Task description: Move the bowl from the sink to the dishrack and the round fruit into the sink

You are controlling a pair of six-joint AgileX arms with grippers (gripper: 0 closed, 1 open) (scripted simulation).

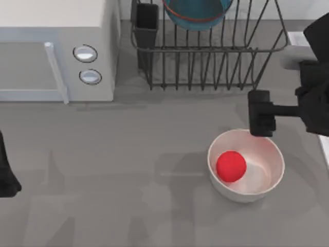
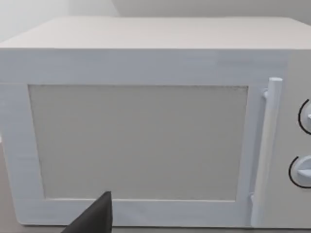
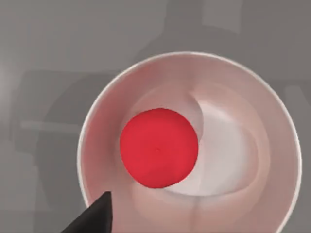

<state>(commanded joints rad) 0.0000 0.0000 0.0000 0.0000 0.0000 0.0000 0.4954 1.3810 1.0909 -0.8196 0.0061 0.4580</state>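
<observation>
The teal-blue bowl (image 1: 198,13) with its reddish rim sits in the black wire dishrack (image 1: 211,62) at the back of the table. The round fruit (image 1: 231,165), a bright red ball, lies inside a plain white bowl (image 1: 267,180) on the table; the right wrist view looks straight down on the round fruit (image 3: 159,147) in that white bowl (image 3: 243,145). My right gripper (image 1: 261,121) hovers over the white bowl's far right rim, holding nothing that I can see. A strip of the sink's pale rim (image 1: 297,37) shows at the right edge. My left arm (image 1: 6,177) is parked at the left edge.
A white microwave (image 1: 56,51) stands at the back left, its door (image 2: 138,141) facing the left wrist camera. A dark utensil cup (image 1: 147,23) occupies the dishrack's left corner. Bare grey tabletop (image 1: 128,180) spreads across the front and middle.
</observation>
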